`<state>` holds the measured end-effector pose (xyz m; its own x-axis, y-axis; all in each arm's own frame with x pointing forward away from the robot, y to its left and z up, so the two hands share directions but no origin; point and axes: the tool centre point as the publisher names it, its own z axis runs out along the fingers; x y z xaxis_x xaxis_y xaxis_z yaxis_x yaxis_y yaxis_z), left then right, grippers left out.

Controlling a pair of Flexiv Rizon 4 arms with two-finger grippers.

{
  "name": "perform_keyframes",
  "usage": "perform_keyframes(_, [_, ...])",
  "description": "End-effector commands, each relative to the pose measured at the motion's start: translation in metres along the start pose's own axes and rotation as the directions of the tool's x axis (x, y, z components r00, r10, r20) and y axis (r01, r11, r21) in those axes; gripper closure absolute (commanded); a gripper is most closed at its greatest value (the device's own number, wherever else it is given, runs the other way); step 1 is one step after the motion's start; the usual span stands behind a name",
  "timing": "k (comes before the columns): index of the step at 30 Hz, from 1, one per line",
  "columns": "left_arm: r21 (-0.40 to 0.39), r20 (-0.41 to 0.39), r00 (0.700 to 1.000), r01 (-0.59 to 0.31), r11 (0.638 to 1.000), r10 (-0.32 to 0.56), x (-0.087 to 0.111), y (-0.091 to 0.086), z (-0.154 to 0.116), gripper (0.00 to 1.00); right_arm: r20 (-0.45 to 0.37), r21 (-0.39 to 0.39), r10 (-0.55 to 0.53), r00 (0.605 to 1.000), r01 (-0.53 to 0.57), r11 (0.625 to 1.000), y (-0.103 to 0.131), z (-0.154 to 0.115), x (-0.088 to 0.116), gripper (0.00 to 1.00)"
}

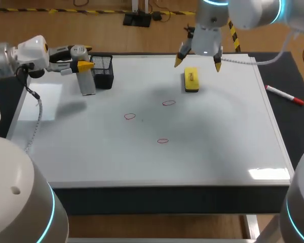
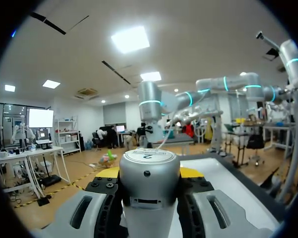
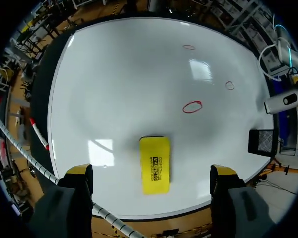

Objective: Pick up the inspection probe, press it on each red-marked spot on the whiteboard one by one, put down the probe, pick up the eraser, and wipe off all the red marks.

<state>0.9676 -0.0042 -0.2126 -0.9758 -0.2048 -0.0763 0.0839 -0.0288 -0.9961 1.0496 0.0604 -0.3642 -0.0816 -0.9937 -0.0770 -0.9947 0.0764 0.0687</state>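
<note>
Three red marks (image 1: 168,103), one eraser (image 1: 191,80), one probe (image 1: 85,81), one mesh basket (image 1: 103,72), seemingly one marker (image 1: 285,94)

A robotics lab: left arm (image 1: 2,59) and right arm (image 1: 253,12) (cyan-ringed joints) over a benchtop whiteboard (image 1: 91,152).

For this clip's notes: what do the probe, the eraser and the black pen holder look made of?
The probe: smooth grey cylinder with a soft sheen, likely painted metal or plastic; the look leaves it open. The eraser: bright yellow matte block, probably plastic; its wiping side is hidden. The pen holder: black see-through grid walls, suggesting wire mesh metal.
</note>
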Motion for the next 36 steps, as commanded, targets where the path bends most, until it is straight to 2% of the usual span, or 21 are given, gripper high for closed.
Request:
perform_keyframes(1, [0.0,0.0,1.0,-0.001,1.0,0.001,0.0,-0.001,0.0,1.0,-0.012,-0.021,-0.028,1.0,0.028,0.999,-0.009,0.013,-0.002,0.0])
perform_keyframes(15, [0.0,0.0,1.0,-0.001,1.0,0.001,0.0,-0.001,0.0,1.0,-0.066,0.001,-0.03,0.997,0.03,1.0,-0.017,0.042,-0.003,0.0])
perform_keyframes(34, [0.0,0.0,1.0,-0.001,1.0,0.001,0.0,-0.001,0.0,1.0,-0.06,-0.015,-0.012,0.998,0.012,1.0,-0.031,0.059,-0.004,0.0])
perform_keyframes(35, [0.0,0.0,1.0,-0.001,1.0,0.001,0.0,-0.001,0.0,1.0,-0.059,-0.016,-0.011,0.998,0.01,1.0,-0.032,0.059,-0.003,0.07])
perform_keyframes(36, [0.0,0.0,1.0,-0.001,1.0,0.001,0.0,-0.001,0.0,1.0,-0.059,-0.017,-0.01,0.998,0.009,1.0,-0.032,0.059,-0.003,0.24])
